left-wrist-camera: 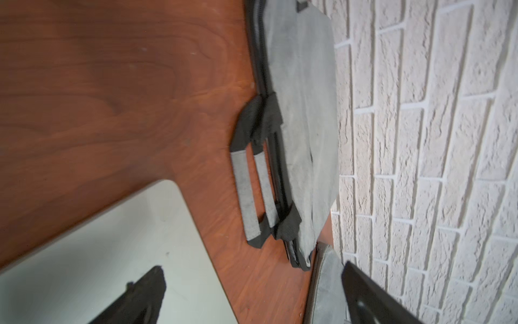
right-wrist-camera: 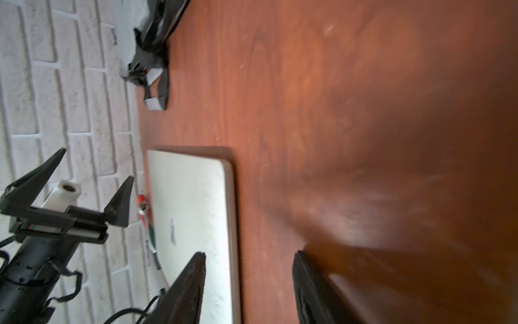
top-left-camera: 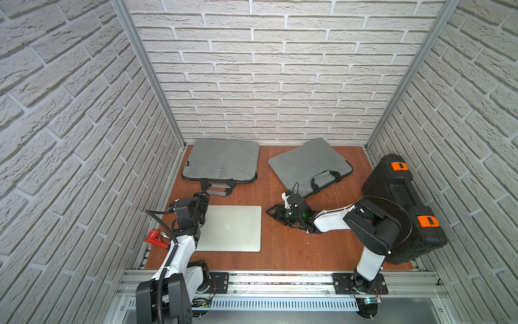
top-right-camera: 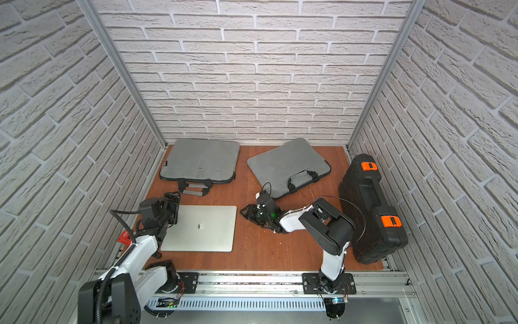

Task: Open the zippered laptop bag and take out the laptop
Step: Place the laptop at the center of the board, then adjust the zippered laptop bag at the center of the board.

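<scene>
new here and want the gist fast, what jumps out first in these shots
A closed silver laptop lies bare on the wooden table, near the front left. Behind it a straight grey bag and a skewed grey bag lie flat at the back. A black case with orange latches sits at the right edge.

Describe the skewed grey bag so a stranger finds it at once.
From the brick back wall, look down to the wooden table, where two grey bags lie. The bag you want is nearer the black case with orange latches. It lies skewed with its handle folded onto it; its neighbour sits square, handles out on the table.
</scene>
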Controlling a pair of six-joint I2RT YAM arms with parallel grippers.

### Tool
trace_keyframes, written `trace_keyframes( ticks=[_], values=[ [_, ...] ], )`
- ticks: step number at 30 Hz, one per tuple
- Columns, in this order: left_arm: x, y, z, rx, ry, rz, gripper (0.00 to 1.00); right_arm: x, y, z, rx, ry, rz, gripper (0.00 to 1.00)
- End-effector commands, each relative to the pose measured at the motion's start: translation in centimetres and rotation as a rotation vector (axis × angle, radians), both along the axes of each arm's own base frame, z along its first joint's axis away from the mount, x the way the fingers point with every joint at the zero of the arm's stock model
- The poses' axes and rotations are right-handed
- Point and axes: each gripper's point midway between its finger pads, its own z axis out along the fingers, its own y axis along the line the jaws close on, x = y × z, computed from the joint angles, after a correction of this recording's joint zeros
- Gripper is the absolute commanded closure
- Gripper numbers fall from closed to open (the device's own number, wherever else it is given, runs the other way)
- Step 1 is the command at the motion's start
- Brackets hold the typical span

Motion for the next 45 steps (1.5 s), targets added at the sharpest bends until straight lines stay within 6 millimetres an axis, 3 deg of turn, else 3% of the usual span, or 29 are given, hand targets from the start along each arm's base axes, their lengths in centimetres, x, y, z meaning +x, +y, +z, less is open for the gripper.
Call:
trace_keyframes(
  ticks=[1,9,12,16,26,31,36,45],
  values=[
    [1.8,-0.6,3.5,-0.018,-0.119,-0.061,0.02,-0.4,-4.1,-0.5,-0.270,0.008,0.072,0.45],
    [3.7,-1.6,7.1,0.103,-0.153,-0.170,0.02,3.8,-9.6,5.9,-0.555,-0.095,0.130,0.41],
    [4.7,-3.9,8.0,0.158,-0.149,-0.249,0.02,5.5,-11.3,7.9,-0.637,-0.126,0.131,0.39],
    [6.6,-8.7,8.5,0.247,-0.116,-0.401,0.02,7.7,-13.9,9.6,-0.698,-0.138,0.104,0.37],
    [12.5,-23.9,6.1,0.238,-0.069,-0.759,0.03,11.4,-19.7,8.4,-0.725,-0.086,0.012,0.33],
    [14.2,-30.0,4.0,0.257,-0.039,-0.874,0.08,12.9,-22.0,7.2,-0.697,-0.048,-0.026,0.33],
    [16.6,-32.0,1.1,0.316,0.019,-0.901,0.11,13.6,-22.2,5.5,-0.671,-0.017,-0.024,0.35],
    [23.5,-31.7,-2.3,0.424,0.091,-0.914,0.10,13.4,-22.0,4.5,-0.638,-0.006,-0.056,0.34]
  ],
)
